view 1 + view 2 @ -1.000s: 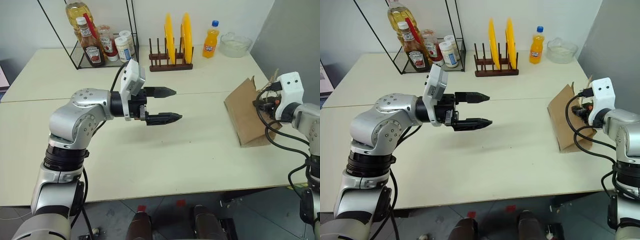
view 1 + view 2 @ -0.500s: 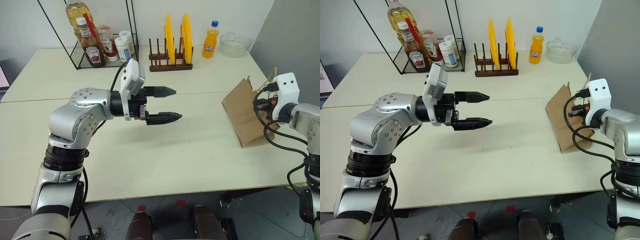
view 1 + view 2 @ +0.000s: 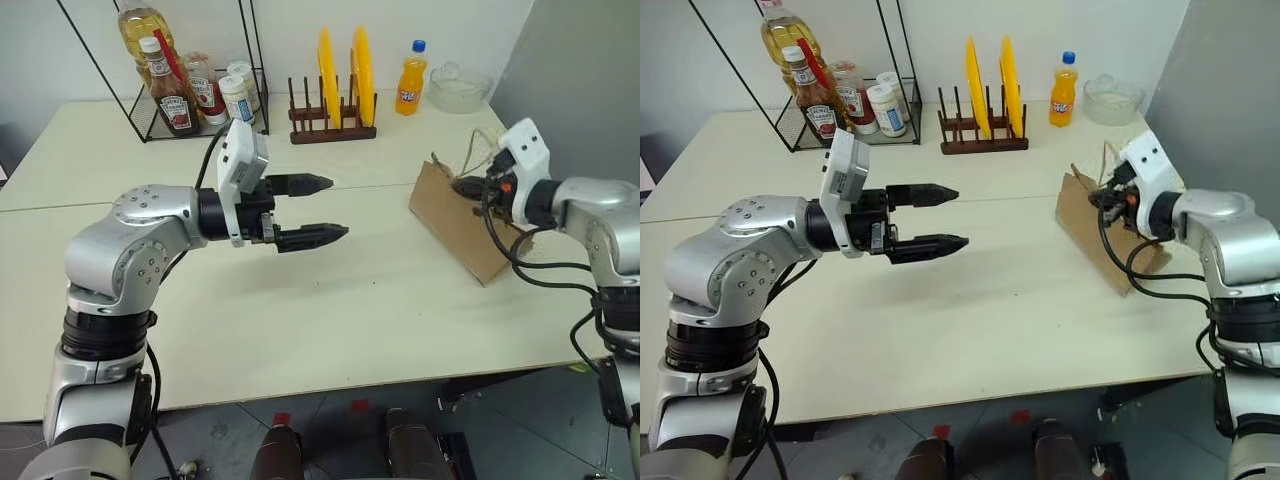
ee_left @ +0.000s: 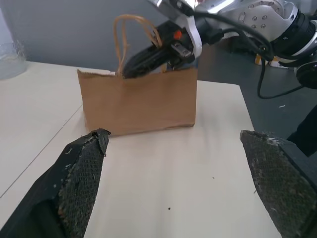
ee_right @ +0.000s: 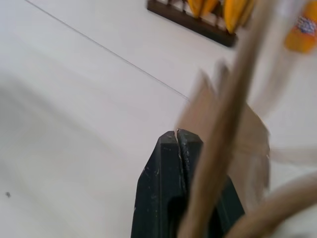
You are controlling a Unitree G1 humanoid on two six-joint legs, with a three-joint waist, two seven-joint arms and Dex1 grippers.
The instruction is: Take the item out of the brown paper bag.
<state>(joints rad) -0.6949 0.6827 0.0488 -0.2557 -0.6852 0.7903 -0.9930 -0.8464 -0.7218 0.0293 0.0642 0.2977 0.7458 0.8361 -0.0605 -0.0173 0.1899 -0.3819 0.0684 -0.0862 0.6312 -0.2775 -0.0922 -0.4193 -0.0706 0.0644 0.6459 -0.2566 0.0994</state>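
Two grippers are recorded: the left gripper point(image 3: 322, 209) is held over the middle of the table point(image 3: 330, 300) with its jaws spread wide and nothing between them, while the right gripper point(image 4: 141, 62), jaws pressed together, is set at the top edge of the brown paper bag point(image 3: 458, 222), which is tilted at about 3 o'clock from the left gripper. Whether paper or a cord handle point(image 4: 125, 37) is pinched cannot be confirmed, as the wrist view is blurred. No cola bottle is sighted outside the bag, so the item is judged to be inside it and its removal is yet to be done.
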